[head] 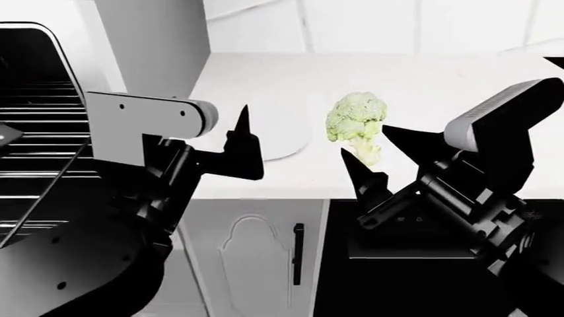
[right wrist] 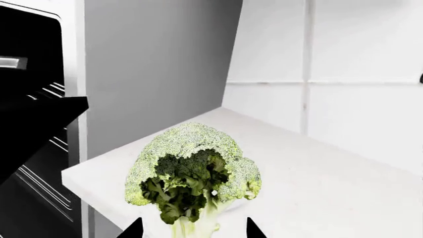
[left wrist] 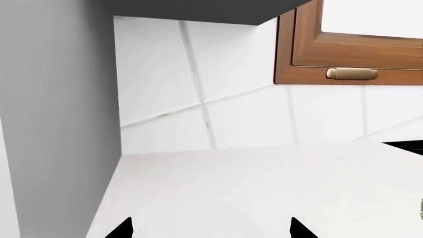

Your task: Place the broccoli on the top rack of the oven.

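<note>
Now, by item:

Broccoli (head: pixel 355 121): upright, crown up and pale stalk down, over the front part of the white counter (head: pixel 423 86). In the head view the stalk end sits between the two dark fingertips of the right gripper (head: pixel 374 155). Whether it rests on the counter or is lifted off it, I cannot tell.

Right gripper fingers: spread, one tip (head: pixel 354 166) in front of the stalk base, the other (head: pixel 397 135) just to its side. The right wrist view shows both tips flanking the stalk (right wrist: pixel 191 229) with a sliver of gap on each side; firm contact cannot be confirmed.

Left gripper (head: pixel 242 142): fingers set wide apart in the left wrist view, tips (left wrist: pixel 126 229) over bare counter, holding nothing, touching nothing visible. It is beside the broccoli, apart from it.

Plate (head: pixel 286 142): round, white, flat on the counter, partly hidden behind the left gripper, near the broccoli.

Oven (head: pixel 35 139): at the left edge of the head view, cavity dark, chrome wire racks stacked inside. Top rack (head: pixel 39 86): bare bars, well apart from the broccoli.

Wall: white tile behind the counter; wood-framed wall cabinet seen from the left wrist.

Below counter: white cabinet door with a dark handle (head: pixel 298 254).
</note>
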`<state>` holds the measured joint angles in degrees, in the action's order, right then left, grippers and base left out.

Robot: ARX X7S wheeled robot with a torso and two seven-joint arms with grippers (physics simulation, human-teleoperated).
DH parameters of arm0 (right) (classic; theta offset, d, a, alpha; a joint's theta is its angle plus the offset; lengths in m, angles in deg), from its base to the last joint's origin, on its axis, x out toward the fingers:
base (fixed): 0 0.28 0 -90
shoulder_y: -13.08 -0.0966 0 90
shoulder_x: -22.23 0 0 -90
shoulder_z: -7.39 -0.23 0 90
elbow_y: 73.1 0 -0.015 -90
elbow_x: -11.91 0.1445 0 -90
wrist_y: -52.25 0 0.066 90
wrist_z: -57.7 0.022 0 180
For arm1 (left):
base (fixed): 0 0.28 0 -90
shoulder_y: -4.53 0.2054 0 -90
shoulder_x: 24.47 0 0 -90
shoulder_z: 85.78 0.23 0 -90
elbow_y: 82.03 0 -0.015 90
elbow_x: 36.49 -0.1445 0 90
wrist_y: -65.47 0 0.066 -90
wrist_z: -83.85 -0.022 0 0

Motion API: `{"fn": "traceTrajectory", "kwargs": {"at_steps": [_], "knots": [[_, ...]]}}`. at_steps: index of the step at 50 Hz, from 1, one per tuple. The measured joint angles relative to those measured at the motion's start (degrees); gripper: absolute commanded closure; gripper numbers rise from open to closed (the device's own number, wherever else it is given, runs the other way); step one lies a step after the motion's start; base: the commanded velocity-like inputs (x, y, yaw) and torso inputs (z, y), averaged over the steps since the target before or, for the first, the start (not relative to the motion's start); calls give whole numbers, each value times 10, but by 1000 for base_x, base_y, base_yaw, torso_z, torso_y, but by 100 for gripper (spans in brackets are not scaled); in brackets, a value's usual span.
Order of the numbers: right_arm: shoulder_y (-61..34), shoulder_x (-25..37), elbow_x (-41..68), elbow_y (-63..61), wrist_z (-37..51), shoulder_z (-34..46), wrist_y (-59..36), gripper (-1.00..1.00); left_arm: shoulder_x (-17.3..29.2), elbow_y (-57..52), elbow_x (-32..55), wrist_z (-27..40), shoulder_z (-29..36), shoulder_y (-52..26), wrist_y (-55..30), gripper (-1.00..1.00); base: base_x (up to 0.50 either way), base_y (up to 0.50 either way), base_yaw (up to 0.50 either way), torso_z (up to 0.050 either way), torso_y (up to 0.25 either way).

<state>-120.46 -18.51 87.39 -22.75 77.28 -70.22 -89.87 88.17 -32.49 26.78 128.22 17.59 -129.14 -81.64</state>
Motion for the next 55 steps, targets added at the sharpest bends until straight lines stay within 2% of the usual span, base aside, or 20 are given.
{"fn": "traceTrajectory", "kwargs": {"at_steps": [29, 55], "knots": [[-6, 5, 8, -6, 3, 2, 0, 100, 15, 7, 29, 16, -2, -30, -21, -100, -183, 0, 0, 0, 0], [-9, 19, 21, -24, 8, -10, 7, 100, 36, 0, 88, 43, -12, -60, -49, -100, -4, 46, 0, 0, 0]]}}
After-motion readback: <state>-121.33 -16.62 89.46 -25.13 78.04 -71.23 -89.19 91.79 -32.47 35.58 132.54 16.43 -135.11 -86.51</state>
